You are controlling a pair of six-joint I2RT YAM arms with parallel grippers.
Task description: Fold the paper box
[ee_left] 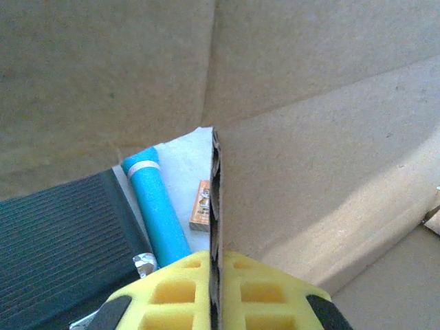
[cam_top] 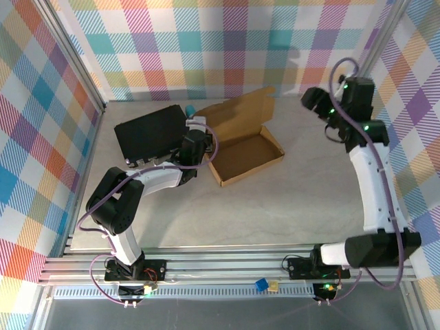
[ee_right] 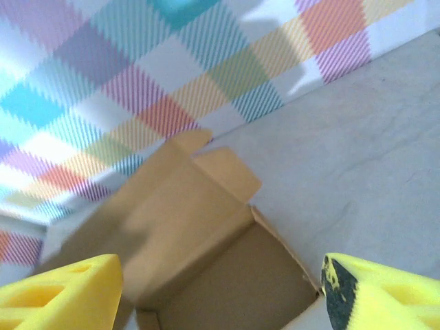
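The paper box [cam_top: 246, 152] lies in the middle of the table as a shallow brown cardboard tray, its lid [cam_top: 242, 110] standing open at the back. My left gripper [cam_top: 196, 143] is at the box's left side. In the left wrist view the left gripper [ee_left: 215, 282] has its yellow pads [ee_left: 172, 292] shut on the edge of an upright cardboard wall [ee_left: 218, 206]. My right gripper [cam_top: 311, 102] hangs raised at the back right, apart from the box. Seen from the right wrist, the right gripper [ee_right: 220, 299] is open, its fingers [ee_right: 62, 292] wide apart, with the box [ee_right: 206, 268] below.
A black rectangular case [cam_top: 148, 134] lies just left of the box, with a blue cylinder [cam_top: 189, 110] between them. A small orange block [ee_left: 201, 206] lies by the cylinder [ee_left: 157, 206]. Plaid walls close in the table. Bare tabletop [cam_top: 302, 199] lies right of the box and in front of it.
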